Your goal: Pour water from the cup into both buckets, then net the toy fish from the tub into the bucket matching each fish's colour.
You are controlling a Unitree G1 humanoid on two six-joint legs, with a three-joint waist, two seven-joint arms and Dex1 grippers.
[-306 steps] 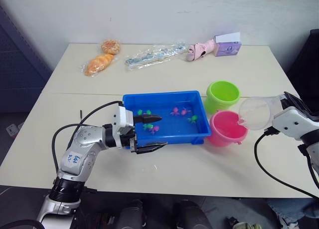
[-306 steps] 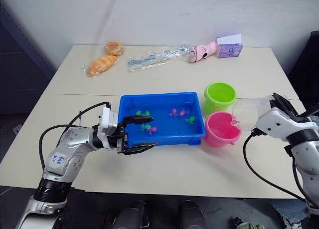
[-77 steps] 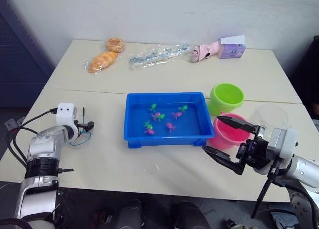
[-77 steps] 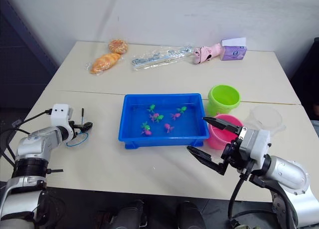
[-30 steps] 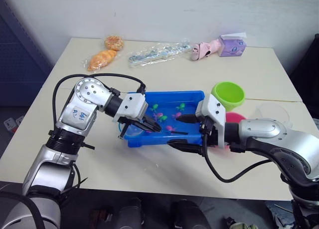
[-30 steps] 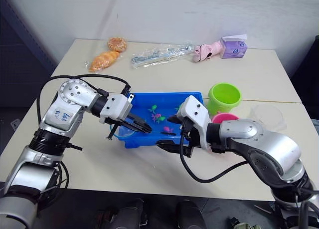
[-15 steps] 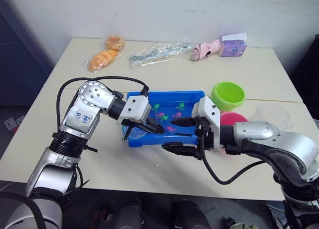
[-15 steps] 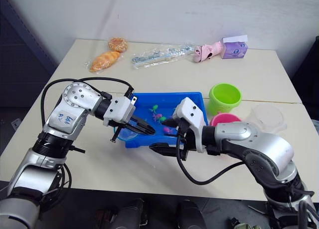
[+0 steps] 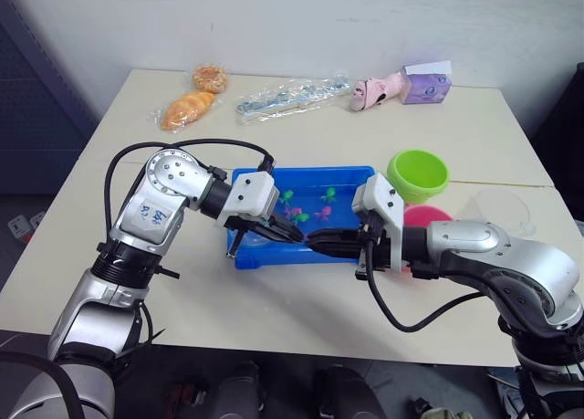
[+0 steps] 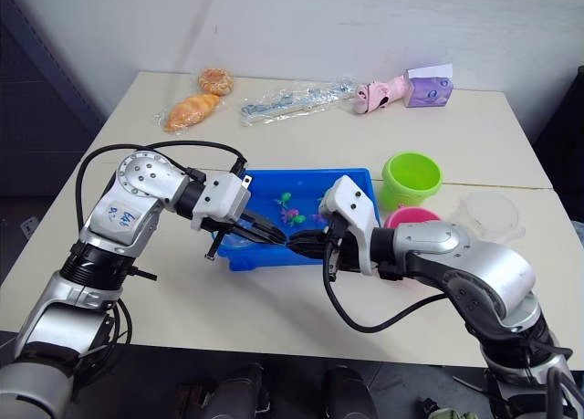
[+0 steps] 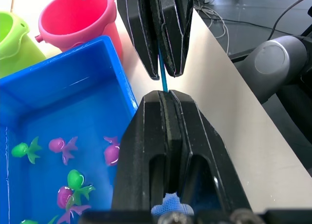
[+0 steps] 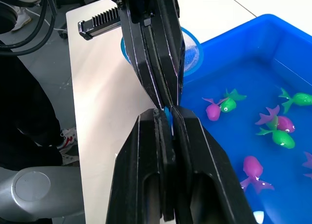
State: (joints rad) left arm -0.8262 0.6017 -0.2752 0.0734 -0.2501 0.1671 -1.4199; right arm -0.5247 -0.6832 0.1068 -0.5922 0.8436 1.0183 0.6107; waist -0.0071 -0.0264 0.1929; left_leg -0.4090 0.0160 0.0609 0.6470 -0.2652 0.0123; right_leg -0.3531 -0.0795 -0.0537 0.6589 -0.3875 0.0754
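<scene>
The blue tub (image 9: pixel 310 172) holds water and several green and pink toy fish (image 9: pixel 327 195). Over its near left part my left gripper (image 9: pixel 294 237) is shut on the thin handle of the net (image 12: pixel 189 49). The net's light-blue hoop hangs by the tub's near left corner. My right gripper (image 9: pixel 308 240) meets the left one tip to tip and is shut on the same handle (image 11: pixel 162 73). The green bucket (image 9: pixel 418 174) and the pink bucket (image 9: pixel 425 216) stand right of the tub. The clear cup (image 9: pixel 500 209) stands upright further right.
Along the table's far edge lie two bread pieces (image 9: pixel 187 109), a clear plastic bag (image 9: pixel 287 98), a pink toy (image 9: pixel 372 89) and a purple box (image 9: pixel 424 81). Both forearms cross above the table's near half.
My right gripper, open half a second ago, has closed on the net's handle just beyond the left fingertips. The left gripper keeps its hold and has barely moved.
</scene>
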